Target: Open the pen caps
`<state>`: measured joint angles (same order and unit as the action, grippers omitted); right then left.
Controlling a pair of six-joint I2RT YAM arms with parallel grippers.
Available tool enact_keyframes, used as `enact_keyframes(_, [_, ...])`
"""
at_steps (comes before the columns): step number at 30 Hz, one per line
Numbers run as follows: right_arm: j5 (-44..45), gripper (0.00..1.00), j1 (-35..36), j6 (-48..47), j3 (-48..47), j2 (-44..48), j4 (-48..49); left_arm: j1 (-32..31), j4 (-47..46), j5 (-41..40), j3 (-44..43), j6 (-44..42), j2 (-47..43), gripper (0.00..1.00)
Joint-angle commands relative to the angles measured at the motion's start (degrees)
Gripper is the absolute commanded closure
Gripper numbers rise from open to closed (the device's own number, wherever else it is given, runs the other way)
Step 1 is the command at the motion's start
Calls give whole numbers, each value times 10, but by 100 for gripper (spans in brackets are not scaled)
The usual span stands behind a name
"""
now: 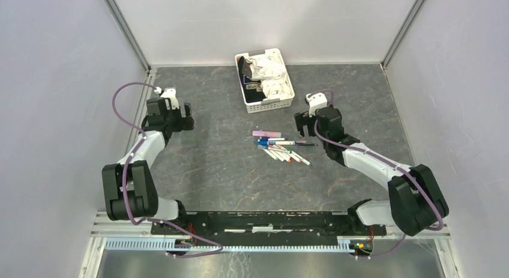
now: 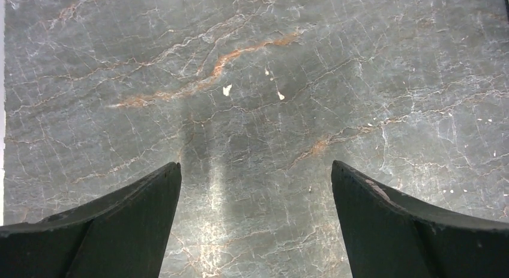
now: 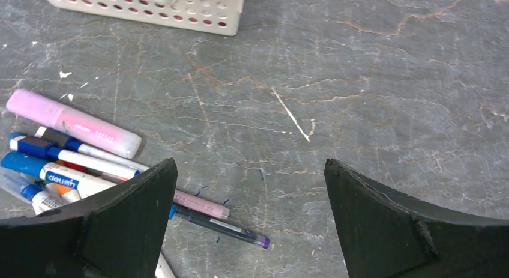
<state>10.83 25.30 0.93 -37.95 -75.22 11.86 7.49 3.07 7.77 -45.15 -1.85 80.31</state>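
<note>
Both arms were above the table (image 1: 210, 176) when I checked the feeds. The left gripper (image 2: 255, 170) hung over bare grey marbled surface way out on the left side. Its fingers were spread wide with nothing between them, and its wrist cam gave me only stone and its own shadow.

The right gripper (image 3: 251, 164) was the same deal: fingers wide apart, pinching nothing, moving just to the right of the pens (image 1: 281, 147).

Those pens lay in a loose heap around the middle of the table, on the near side of the white basket (image 1: 270, 105) and clear of it. The basket had some crumpled white stuff in it.

On the right wrist cam the heap sat at the left of the view, partly hidden behind one finger. A fat pink highlighter (image 3: 72, 123) lay at the far edge of the heap, and a thin dark pen (image 3: 222, 227) with a purple tip poked out toward the gap between the fingers.

The pen caps (image 3: 21, 162) looked to be on wherever I could make them out, though half the pile was too small or too covered to tell.
</note>
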Motion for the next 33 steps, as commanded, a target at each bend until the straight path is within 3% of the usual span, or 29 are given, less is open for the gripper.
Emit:
enact_keyframes(1, [14, 2, 25, -22, -26, -14, 2, -2, 26, 18, -37, -38, -7, 0])
enact_keyframes(13, [9, 2, 59, -38, -23, -28, 40, -2, -56, 94, 8, -39, -11, 0])
enact_keyframes(18, [-34, 2, 82, -73, -82, -97, 30, -2, -52, 103, 2, -49, -7, 0])
enact_keyframes(30, [-150, 28, 101, -129, -243, -276, -42, -2, 30, 148, -23, -70, -22, 0])
enact_keyframes(33, [-178, 29, 103, -135, -246, -289, -46, -2, 44, 161, -28, -71, -28, 0])
